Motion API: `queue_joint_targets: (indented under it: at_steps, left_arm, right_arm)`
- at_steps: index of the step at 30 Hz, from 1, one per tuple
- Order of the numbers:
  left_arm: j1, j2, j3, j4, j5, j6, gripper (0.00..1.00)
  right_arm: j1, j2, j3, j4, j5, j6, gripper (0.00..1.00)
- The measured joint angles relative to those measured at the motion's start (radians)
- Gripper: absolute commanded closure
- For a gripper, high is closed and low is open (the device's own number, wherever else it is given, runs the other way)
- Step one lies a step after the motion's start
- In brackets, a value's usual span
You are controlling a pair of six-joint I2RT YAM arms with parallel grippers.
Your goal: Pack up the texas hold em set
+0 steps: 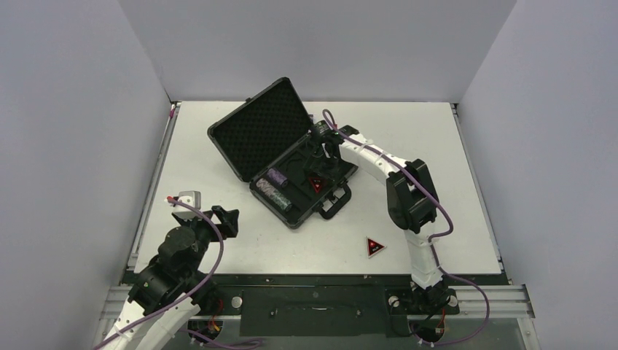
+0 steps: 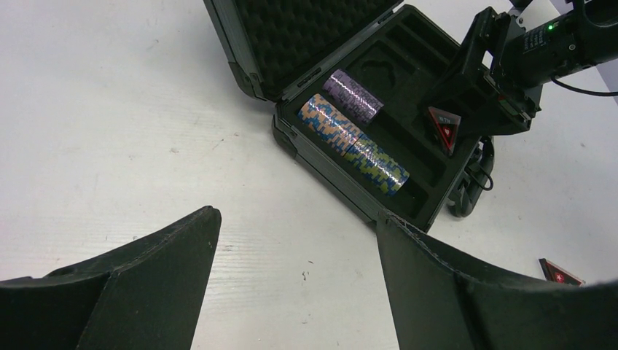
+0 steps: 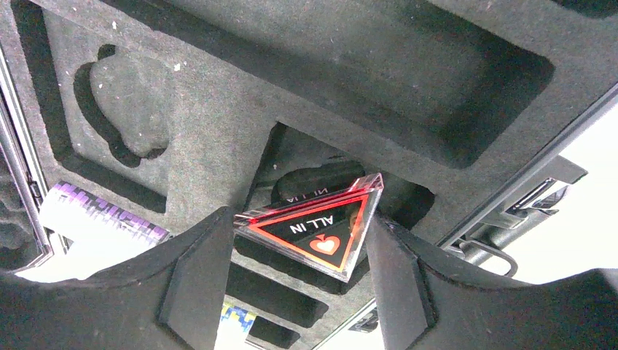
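"What sort of place is this?"

"A robotics lab, a test cell by the look of it. A white table [image 1: 306, 248] is boxed in by plain pale panels [image 1: 73, 146] at nine, twelve and three o'clock."

"What else says lab?"

"At six o'clock an aluminium rail frame [image 1: 503, 295] runs along the table's edge, with a black plate [image 1: 313, 310] at its middle. Two robot arms are bolted there, the left arm [image 1: 171, 259] at seven o'clock and the right arm [image 1: 409, 200] at five. Purple cables [image 1: 483, 299] loop bare along both arms."

"And the light?"

"Even and flat, with soft shadows."
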State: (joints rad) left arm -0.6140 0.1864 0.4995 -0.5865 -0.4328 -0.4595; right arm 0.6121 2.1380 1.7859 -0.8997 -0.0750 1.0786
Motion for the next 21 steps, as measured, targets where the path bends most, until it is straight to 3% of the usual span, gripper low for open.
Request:
queue_joint_targets:
  at_steps: [3,5,21]
  left_arm:
    - [0.0,0.001,0.0,0.0,0.0,0.0,0.24]
    - [0.0,0.001,0.0,0.0,0.0,0.0,0.24]
    - [0.0,0.019,0.0,0.004,0.0,0.0,0.24]
  right_arm:
    - [-0.007,-0.003,-0.002,-0.008,-0.002,-0.01,0.34]
    - [-0.011,-0.003,-0.002,-0.012,-0.005,-0.015,0.3]
    - [-0.051,-0.068,-0.016,-0.059,0.031,-0.092,0.18]
